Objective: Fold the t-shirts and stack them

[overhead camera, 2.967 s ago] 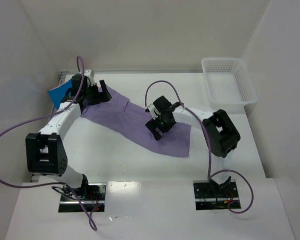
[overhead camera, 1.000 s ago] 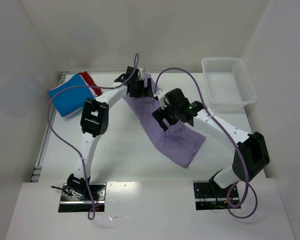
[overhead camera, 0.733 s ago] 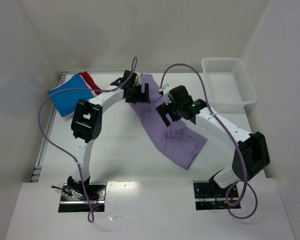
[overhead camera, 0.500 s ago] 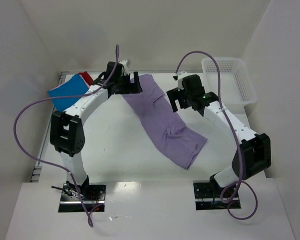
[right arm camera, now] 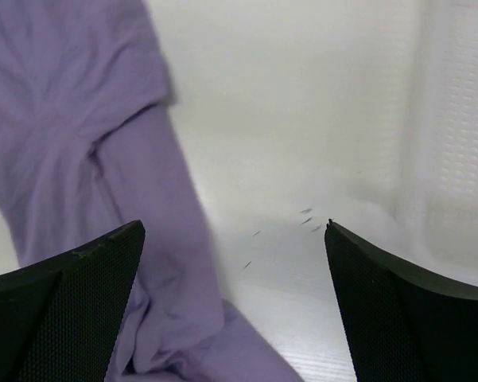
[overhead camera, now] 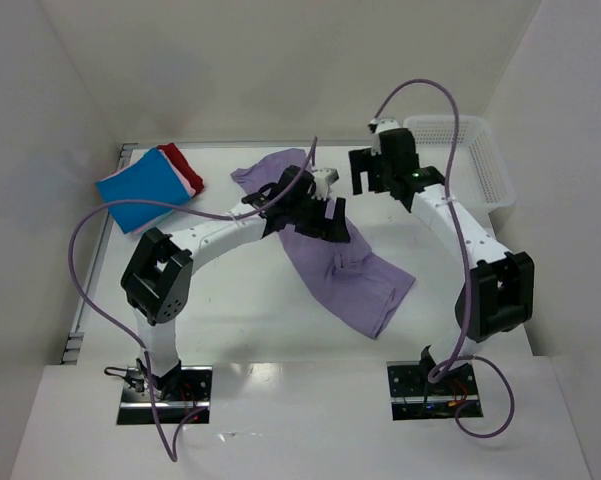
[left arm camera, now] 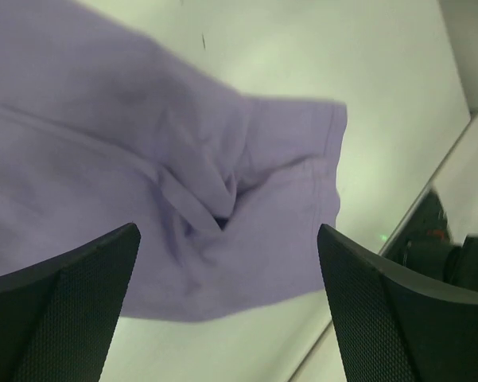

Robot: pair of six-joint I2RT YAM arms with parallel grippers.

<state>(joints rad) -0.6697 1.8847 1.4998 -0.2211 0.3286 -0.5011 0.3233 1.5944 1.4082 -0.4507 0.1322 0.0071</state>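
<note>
The lavender t-shirt (overhead camera: 352, 275) lies loose near the middle of the surface (overhead camera: 230, 310), a long band running diagonally from far left-of-centre toward the near right, with nothing holding it. The main risk, as I judge it, is a pinch taken in its crumpled middle. That would likely catch several layers at once, so the cloth would rise as a lump instead of opening flat. Any fold laid over those creases would come out crooked. A shallow pinch on cloth this soft could also slip free partway through a drag. The shirt is plain and matte, smooth along its far stretch but puckered into a knot of overlapping folds at mid-length. The left wrist view shows a hemmed sleeve end lying flat just beside that pucker. The left fingers (left arm camera: 56, 302) hover over the crumpled patch, spread wide and empty. The right fingers (right arm camera: 56, 306), equally spread and carrying nothing, hang above the shirt's far edge and the bare surface beside it, between the shirt and the white mesh basket (overhead camera: 485, 165). Well apart, at the far left corner, a folded blue t-shirt (overhead camera: 145, 192) rests on a red t-shirt (overhead camera: 180, 160), with a thin pink edge showing between them.
</note>
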